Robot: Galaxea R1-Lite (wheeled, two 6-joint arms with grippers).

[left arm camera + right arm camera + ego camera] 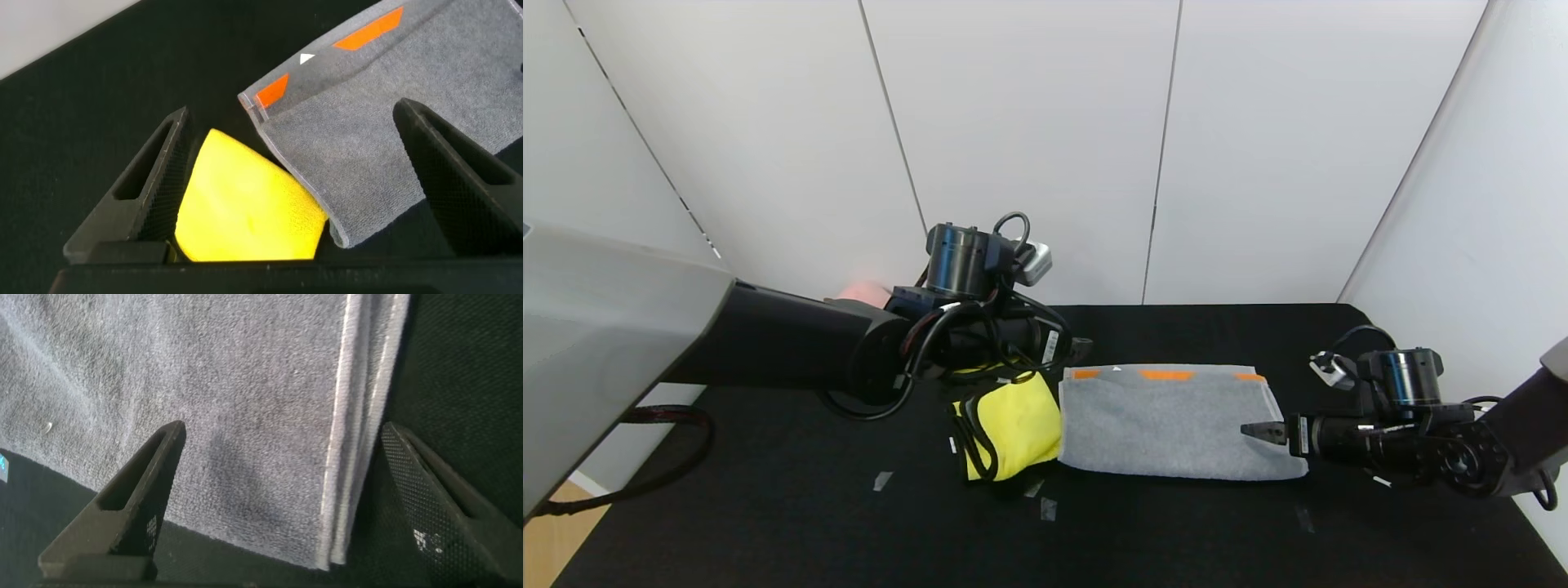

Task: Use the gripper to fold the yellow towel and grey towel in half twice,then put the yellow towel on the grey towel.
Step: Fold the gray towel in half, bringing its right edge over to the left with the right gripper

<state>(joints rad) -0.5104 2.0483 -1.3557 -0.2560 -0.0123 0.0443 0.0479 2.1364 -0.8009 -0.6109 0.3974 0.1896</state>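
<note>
The grey towel (1176, 420) lies folded flat mid-table, orange marks along its far band. The yellow towel (1017, 420) sits bunched and folded against its left side, black trim showing. My left gripper (1081, 348) hovers open at the grey towel's far left corner. In the left wrist view that gripper (292, 114) stands wide over the yellow towel (245, 216) and the grey towel (384, 122), holding nothing. My right gripper (1255, 430) is open at the grey towel's right edge. In the right wrist view it (282, 429) straddles the layered edge of the grey towel (229, 392).
A black table (768, 523) carries small tape marks (882, 480) near the front. White wall panels (1029, 139) close the back and both sides. A pink object (862, 290) shows behind my left arm. The table's left edge (572, 531) runs diagonally.
</note>
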